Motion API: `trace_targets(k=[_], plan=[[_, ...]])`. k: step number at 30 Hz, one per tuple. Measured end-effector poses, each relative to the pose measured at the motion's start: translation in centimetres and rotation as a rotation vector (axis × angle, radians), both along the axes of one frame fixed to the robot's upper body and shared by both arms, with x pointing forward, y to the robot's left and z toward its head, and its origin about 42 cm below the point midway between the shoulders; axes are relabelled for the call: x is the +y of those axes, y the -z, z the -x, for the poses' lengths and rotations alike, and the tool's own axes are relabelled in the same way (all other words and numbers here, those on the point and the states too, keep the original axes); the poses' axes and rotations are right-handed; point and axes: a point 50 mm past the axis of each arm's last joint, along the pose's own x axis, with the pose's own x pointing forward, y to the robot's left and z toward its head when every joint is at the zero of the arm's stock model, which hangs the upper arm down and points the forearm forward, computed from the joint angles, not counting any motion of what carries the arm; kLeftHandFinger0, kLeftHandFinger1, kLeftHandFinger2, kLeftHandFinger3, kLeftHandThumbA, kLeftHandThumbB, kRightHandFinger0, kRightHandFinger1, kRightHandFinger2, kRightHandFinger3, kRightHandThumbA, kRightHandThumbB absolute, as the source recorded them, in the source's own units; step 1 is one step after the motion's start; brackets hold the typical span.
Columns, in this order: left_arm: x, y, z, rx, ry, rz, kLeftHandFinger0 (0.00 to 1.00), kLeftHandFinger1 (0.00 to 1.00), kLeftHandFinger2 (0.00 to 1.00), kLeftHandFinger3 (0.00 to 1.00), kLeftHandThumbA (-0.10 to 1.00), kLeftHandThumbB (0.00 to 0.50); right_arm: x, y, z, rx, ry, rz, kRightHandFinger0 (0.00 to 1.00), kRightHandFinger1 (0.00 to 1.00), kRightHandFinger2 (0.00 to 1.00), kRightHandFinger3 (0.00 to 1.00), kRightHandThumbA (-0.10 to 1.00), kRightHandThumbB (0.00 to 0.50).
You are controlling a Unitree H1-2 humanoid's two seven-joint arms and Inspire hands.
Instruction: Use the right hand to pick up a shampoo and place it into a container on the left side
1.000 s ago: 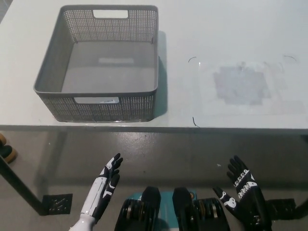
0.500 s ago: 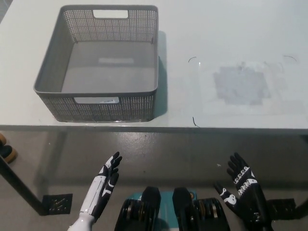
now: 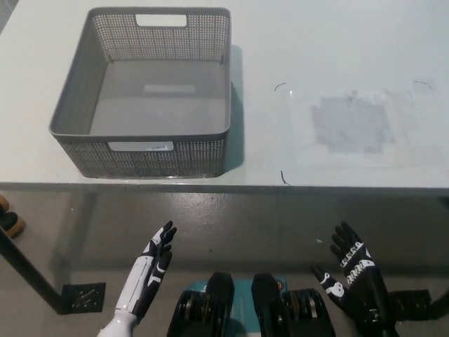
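Notably, no shampoo visible anywhere on table (image 3: 337, 42). Gray basket (image 3: 77, 140) sits empty at 10 o'clock from right hand (image 3: 354, 281). Right hand low below table edge, fingers spread, holding nothing. Left hand (image 3: 151, 270) likewise open, idle, nearer basket.

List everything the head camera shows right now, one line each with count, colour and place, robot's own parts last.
Basket: one, grey mesh, empty, on the table's left part.
Table: one, white, across the upper picture.
Patch: one, greyish, on the table's right part.
Shampoo: none in view.
Shoes: dark, partly visible on the floor at the left edge.
Left hand: one, white, open, below the table edge, lower left.
Right hand: one, black, open, below the table edge, lower right.
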Motion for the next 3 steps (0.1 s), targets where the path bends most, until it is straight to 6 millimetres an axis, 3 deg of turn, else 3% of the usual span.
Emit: trace_targets(k=[3], plan=[[0.02,0.00,0.00,0.000,-0.001,0.001,1.00,1.00,1.00,1.00,1.00,0.209,0.02,-0.05,-0.08,-0.002,-0.001,0.000,1.00,1.00,1.00,1.00,0.88,0.322]])
